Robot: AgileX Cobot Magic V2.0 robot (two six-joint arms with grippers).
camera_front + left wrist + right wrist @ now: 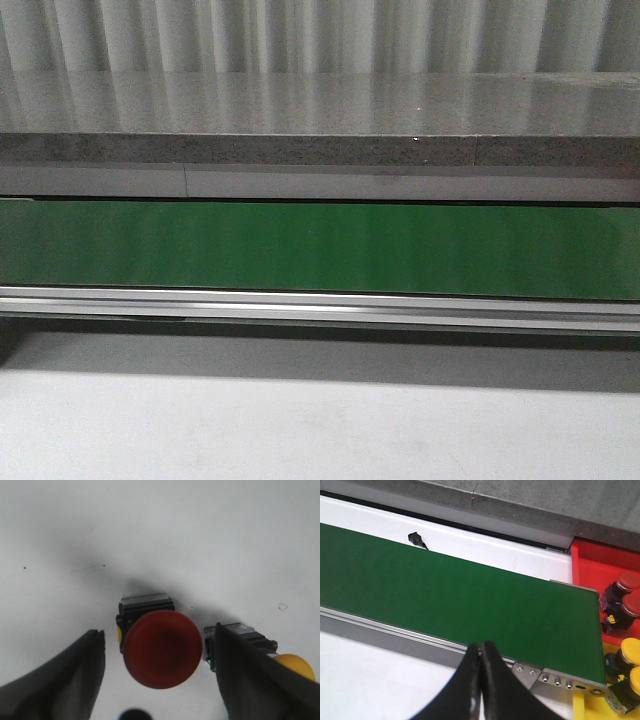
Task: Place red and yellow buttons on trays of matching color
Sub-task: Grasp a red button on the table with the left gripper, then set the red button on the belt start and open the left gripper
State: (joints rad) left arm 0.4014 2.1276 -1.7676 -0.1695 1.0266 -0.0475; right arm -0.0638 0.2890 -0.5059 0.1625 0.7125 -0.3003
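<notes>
In the left wrist view a red button (162,648) with a black base stands on the white table between the spread fingers of my left gripper (160,640), which is open and not touching it. A yellow button (297,666) lies just beyond one finger, partly hidden by it. In the right wrist view my right gripper (480,647) is shut on nothing, over the belt's near rail. A red tray (600,562) holds two red buttons (626,582). A yellow tray (585,707) holds two yellow buttons (630,652). Neither gripper shows in the front view.
A green conveyor belt (320,248) runs across the front view, with a metal rail (320,305) along its near side and a grey stone ledge (320,150) behind. White table surface (300,420) lies in front. A black plug (415,538) lies beyond the belt.
</notes>
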